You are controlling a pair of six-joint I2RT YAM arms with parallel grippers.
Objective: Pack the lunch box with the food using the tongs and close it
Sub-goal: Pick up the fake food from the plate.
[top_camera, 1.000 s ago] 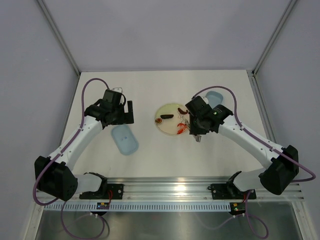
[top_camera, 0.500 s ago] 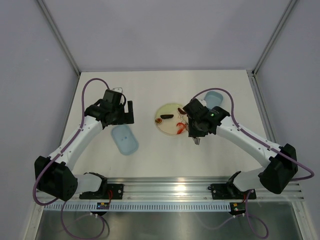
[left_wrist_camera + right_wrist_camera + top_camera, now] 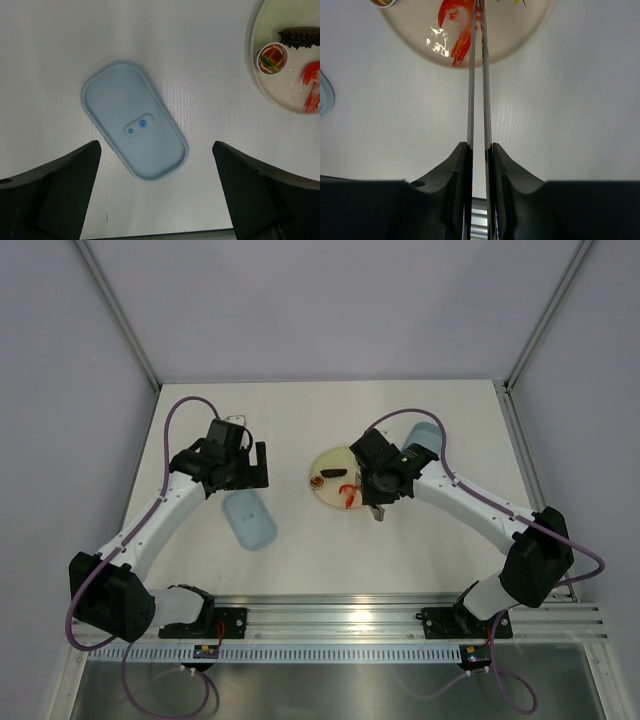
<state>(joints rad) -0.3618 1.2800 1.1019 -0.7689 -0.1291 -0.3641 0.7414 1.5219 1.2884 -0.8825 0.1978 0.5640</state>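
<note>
The pale-blue lid [image 3: 250,520] [image 3: 135,127] lies flat on the table, just below my open left gripper [image 3: 245,466] [image 3: 155,150], which hovers over it with nothing between its fingers. The lunch box [image 3: 428,432] tub peeks out behind the right arm. My right gripper [image 3: 374,492] [image 3: 479,155] is shut on the tongs [image 3: 479,75], squeezing the two blades almost together. The blades reach over the plate [image 3: 322,495] [image 3: 525,35], with the tips beside a red shrimp [image 3: 348,492] [image 3: 457,30]. I cannot tell whether the shrimp is pinched. A dark brown piece [image 3: 335,473] [image 3: 300,36] and a small round piece [image 3: 318,481] [image 3: 272,57] also lie on the plate.
The round pale-yellow plate sits mid-table between the arms. A metal rail [image 3: 340,615] runs along the near edge, and grey walls enclose the table at the back and sides. In the right wrist view a sliver of pale blue [image 3: 323,97] shows at the left edge.
The right arm has swung left with the tongs, bringing their tips over the plate at the red shrimp. The left arm and the lid have stayed put.
</note>
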